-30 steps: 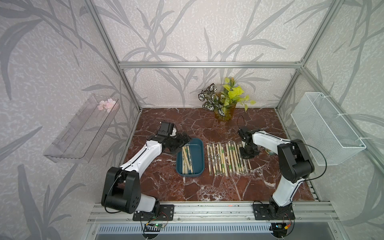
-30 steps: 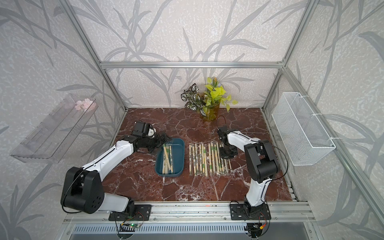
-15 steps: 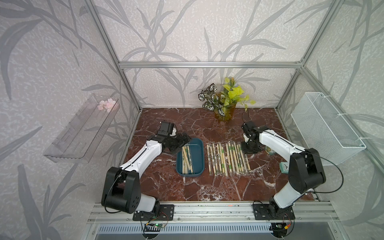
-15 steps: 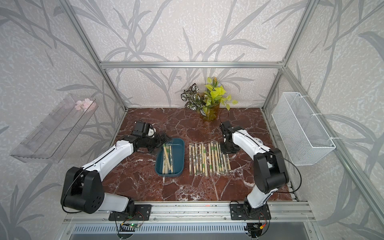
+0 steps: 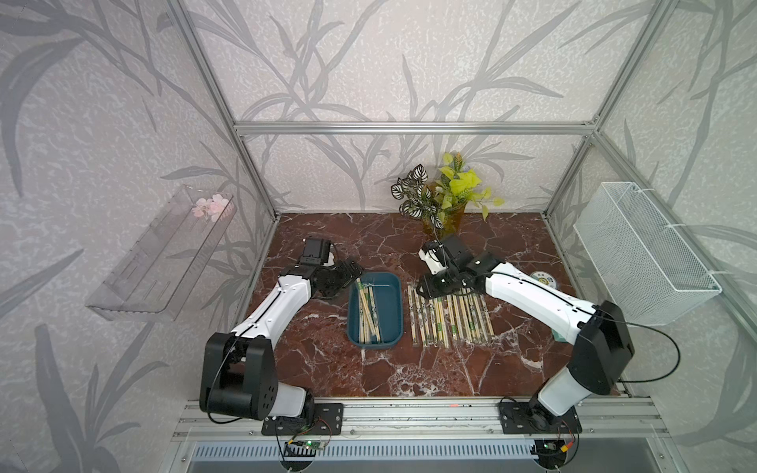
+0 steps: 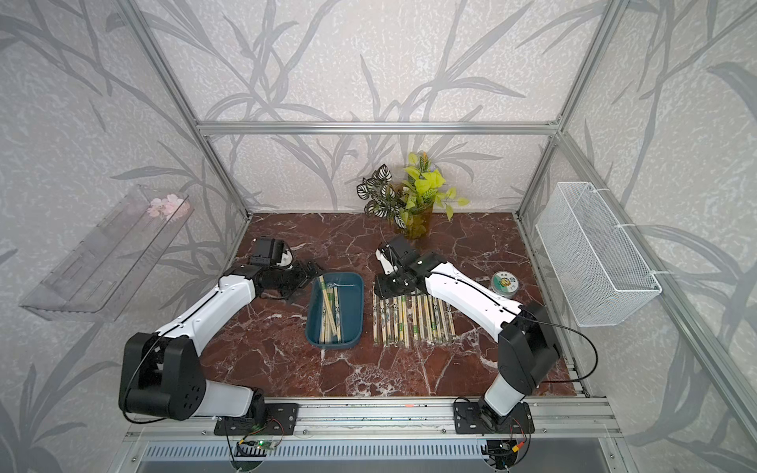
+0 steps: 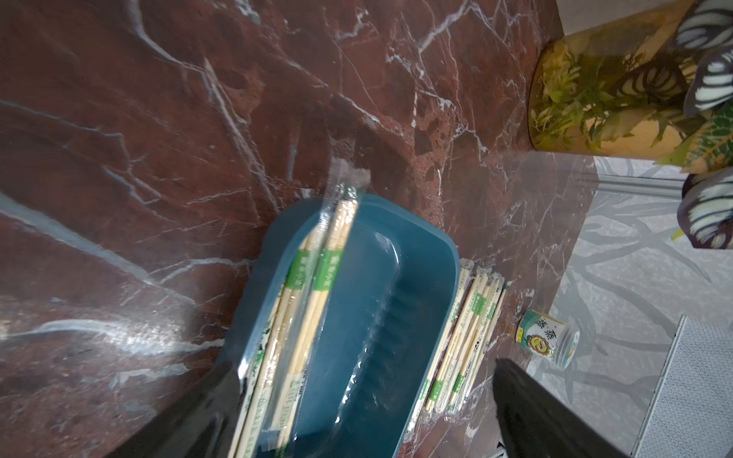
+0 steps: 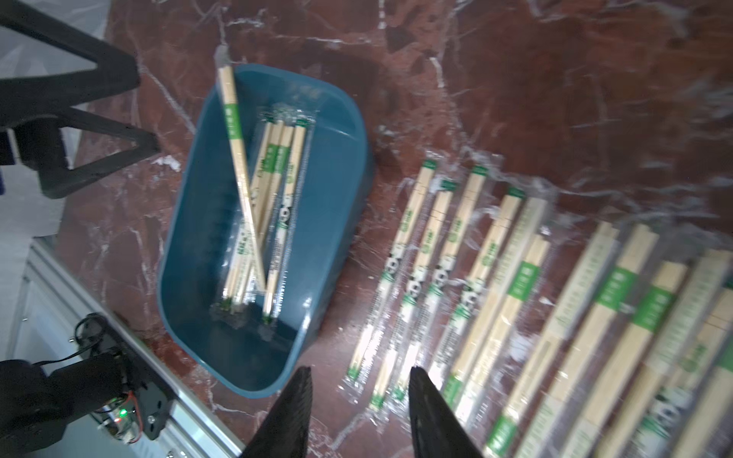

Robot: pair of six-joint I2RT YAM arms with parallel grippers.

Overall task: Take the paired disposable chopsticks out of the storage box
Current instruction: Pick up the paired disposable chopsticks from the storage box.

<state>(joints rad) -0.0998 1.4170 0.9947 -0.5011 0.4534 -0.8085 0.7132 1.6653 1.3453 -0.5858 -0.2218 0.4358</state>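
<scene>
Now left pincer (image 5: 355, 270) gapes at the storage box (image 5: 389, 307) rim, right pincer (image 8: 359, 370) released above tabled chopsticks (image 5: 450, 317)

Storage box (image 5: 392, 308) 1; plant (image 5: 443, 195) 1; tin (image 6: 505, 283) 1; chopstick pairs (image 5: 449, 320) many.

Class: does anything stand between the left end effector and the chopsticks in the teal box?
Nothing visible: the left end effector hangs open beside the storage box, whose wrapped chopsticks lie uncovered.

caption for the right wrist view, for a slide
Open right gripper above wrapped chopstick pairs laid out on the table, more lying in the teal storage box.
</scene>
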